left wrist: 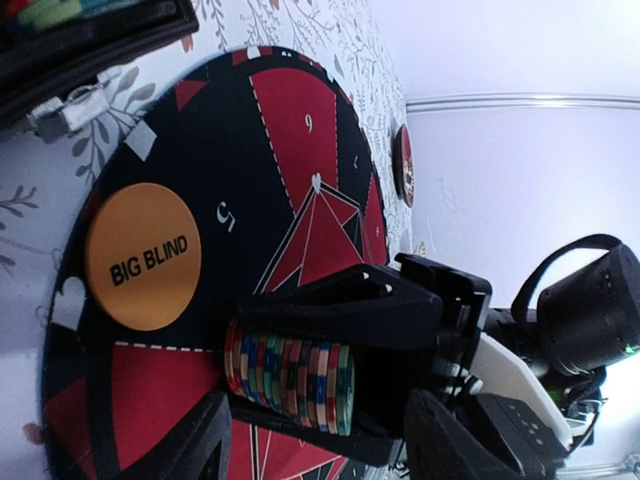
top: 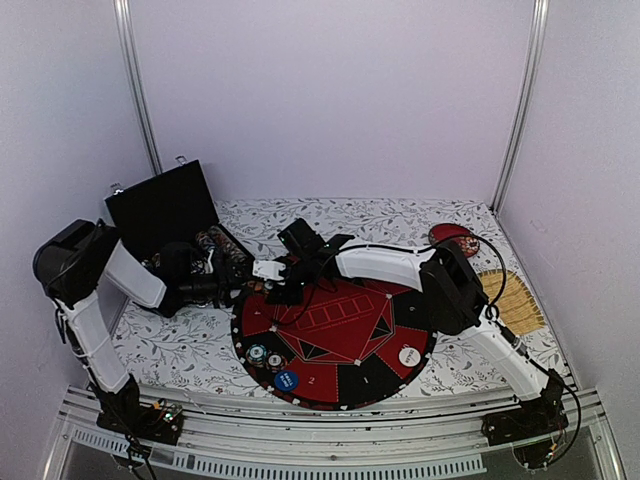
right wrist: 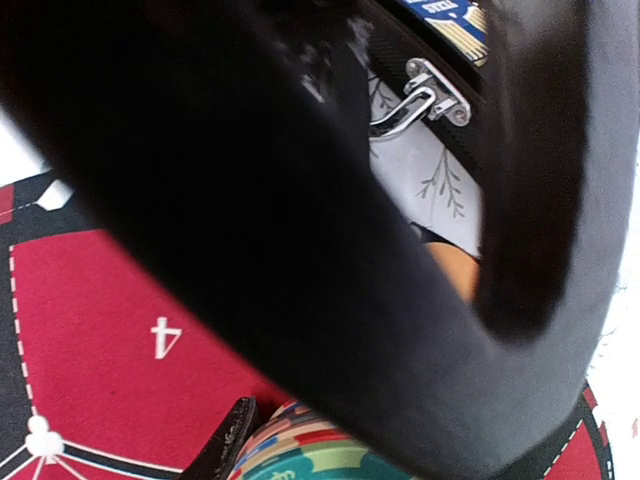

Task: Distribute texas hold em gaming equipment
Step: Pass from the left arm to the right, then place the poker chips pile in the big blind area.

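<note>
My right gripper [top: 285, 285] is shut on a stack of striped poker chips [left wrist: 288, 372], held on its side just above the round red and black poker mat [top: 350, 320]. The chips also show at the bottom of the right wrist view [right wrist: 290, 440], between that gripper's [right wrist: 345, 452] fingers. My left gripper [top: 236, 286] is open and empty, its fingers [left wrist: 175, 450] spread right beside the held stack. An orange "BIG BLIND" disc [left wrist: 143, 255] lies on the mat near seat 5. A blue disc [top: 287, 380], a white disc [top: 409, 355] and two small chip piles [top: 265, 355] lie along the mat's near side. No cards show on the mat.
An open black case [top: 165, 210] with more chips stands at the back left, its latch close to the right gripper [right wrist: 420, 100]. A dark red plate [top: 452, 237] and a straw-coloured slatted mat [top: 515, 300] lie at the right. The tablecloth is floral.
</note>
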Controlling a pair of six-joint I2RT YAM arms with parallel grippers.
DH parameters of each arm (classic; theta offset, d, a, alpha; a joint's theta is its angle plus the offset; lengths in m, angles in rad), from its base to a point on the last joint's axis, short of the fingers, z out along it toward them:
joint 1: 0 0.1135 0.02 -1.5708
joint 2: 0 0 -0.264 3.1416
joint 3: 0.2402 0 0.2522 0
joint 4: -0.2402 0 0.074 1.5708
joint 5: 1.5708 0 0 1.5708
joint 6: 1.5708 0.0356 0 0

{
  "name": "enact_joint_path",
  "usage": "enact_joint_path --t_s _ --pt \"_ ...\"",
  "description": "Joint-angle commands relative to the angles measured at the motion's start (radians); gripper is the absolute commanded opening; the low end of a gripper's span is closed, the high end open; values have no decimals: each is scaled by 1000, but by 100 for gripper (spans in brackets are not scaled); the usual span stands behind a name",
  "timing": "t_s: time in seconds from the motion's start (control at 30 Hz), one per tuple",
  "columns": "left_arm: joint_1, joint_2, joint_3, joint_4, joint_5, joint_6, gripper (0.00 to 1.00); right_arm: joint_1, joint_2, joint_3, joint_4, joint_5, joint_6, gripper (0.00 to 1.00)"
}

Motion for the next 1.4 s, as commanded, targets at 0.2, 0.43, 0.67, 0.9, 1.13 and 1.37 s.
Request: enact_joint_path --t_s 0.2,0.43,0.67,0.9,1.13,1.37 --pt "20 -166 3 -222 -76 146 62 -22 78 38 -14 111 -31 1" --pt "51 -216 7 -317 -115 209 62 -20 87 35 -35 128 -44 1" --pt "85 -269 29 -429 -165 284 63 -21 92 28 -53 139 -63 1" --pt "103 -287 38 -472 -179 313 63 -18 101 28 -60 149 -84 4" --pt "110 -289 36 -474 -175 317 63 -17 101 25 -62 158 -84 15" --pt "111 -290 38 -473 -169 320 63 -17 95 26 -57 168 -85 27"
